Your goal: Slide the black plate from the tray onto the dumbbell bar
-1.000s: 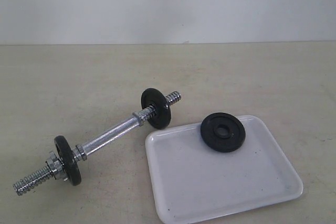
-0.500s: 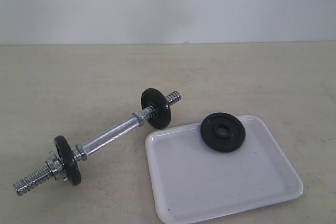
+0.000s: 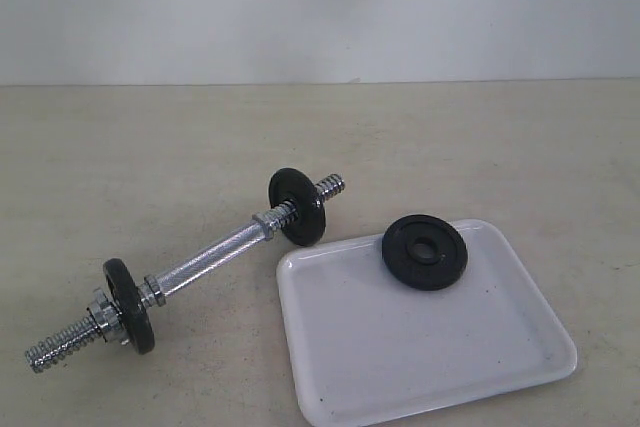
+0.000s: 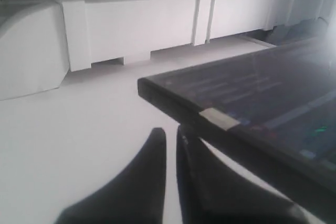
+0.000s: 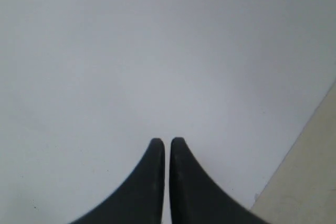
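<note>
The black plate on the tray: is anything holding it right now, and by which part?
Nothing is held. The black plate lies free on the tray, no arm near it. The left fingers and right fingers are closed on nothing.

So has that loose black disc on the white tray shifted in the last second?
No. The black plate lies by the same far edge of the tray, no nearer the dumbbell bar.

Plate (image 3: 424, 252) black. Tray (image 3: 420, 347) glossy white. Bar (image 3: 208, 259) shiny chrome, ends ridged with thread; its discs (image 3: 297, 206) black. Table (image 3: 480, 147) beige, faintly mottled. Wall (image 3: 320, 7) white.
</note>
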Robot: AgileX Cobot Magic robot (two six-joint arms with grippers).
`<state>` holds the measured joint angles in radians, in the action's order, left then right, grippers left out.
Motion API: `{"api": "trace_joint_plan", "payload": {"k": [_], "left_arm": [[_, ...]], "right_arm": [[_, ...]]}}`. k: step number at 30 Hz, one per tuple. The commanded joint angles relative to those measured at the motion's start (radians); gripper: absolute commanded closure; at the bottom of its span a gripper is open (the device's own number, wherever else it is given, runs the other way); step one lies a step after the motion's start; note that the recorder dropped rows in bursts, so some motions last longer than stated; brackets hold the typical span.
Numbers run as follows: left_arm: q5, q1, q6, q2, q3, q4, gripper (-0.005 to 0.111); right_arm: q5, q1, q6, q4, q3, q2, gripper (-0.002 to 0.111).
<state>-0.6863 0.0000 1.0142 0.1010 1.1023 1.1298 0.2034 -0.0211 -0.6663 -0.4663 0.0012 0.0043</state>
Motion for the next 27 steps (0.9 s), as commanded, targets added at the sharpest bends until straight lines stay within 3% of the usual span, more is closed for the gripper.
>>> {"api": "trace_joint_plan", "payload": {"k": [1, 8, 12, 18, 22, 27], "left_arm": [[0.037, 0.001, 0.071, 0.005, -0.038, 0.034, 0.102], [0.119, 0.001, 0.071, 0.005, -0.133, 0.034, 0.102], [0.235, 0.001, 0.105, 0.005, -0.224, 0.034, 0.102], [0.365, 0.001, 0.287, 0.006, -0.451, 0.034, 0.102], [0.316, 0.001, 0.442, 0.006, -0.557, -0.001, 0.102], [0.29, 0.001, 0.453, 0.006, -0.623, 0.007, 0.102]], "right_arm": [[-0.083, -0.001, -0.035, 0.003, -0.001, -0.004, 0.108], [-0.416, -0.001, -0.056, -0.001, -0.022, -0.004, 0.108], [-0.543, -0.001, -0.018, -0.152, -0.074, -0.004, 0.108], [-0.675, -0.001, 0.372, -0.38, -0.161, -0.004, 0.108], [-0.873, -0.001, 0.649, -0.51, -0.218, -0.004, 0.108], [-1.037, -0.001, 1.103, -0.765, -0.272, -0.004, 0.108]]}}
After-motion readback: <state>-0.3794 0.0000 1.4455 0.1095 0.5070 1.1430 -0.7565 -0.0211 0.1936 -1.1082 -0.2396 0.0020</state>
